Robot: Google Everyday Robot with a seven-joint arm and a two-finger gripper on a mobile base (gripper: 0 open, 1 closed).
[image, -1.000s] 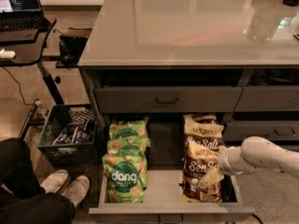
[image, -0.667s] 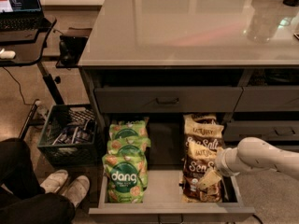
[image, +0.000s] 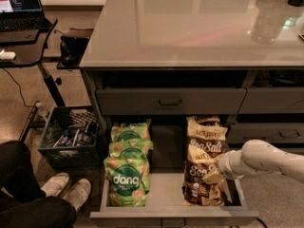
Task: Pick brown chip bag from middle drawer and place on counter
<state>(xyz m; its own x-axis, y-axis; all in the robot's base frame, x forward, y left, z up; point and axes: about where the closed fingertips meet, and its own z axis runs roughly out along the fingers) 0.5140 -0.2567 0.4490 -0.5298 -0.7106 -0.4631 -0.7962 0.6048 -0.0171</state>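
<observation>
In the camera view, the step in hand looks like the grasp: the pincer (image: 213,175) is down in the open middle drawer (image: 173,216), against the right side of the front brown chip bag (image: 197,177). That bag stands upright in the drawer's right half, with more brown bags behind it. Whether the pincer is clenched on the bag or released cannot be told. The white arm (image: 270,158) reaches in from the right, its pincer pointing steeply down at the bag. The next move probably calls for a firm hold, then a lift clear of the drawer wall and up onto the counter (image: 190,27), without dragging the neighbouring bags
</observation>
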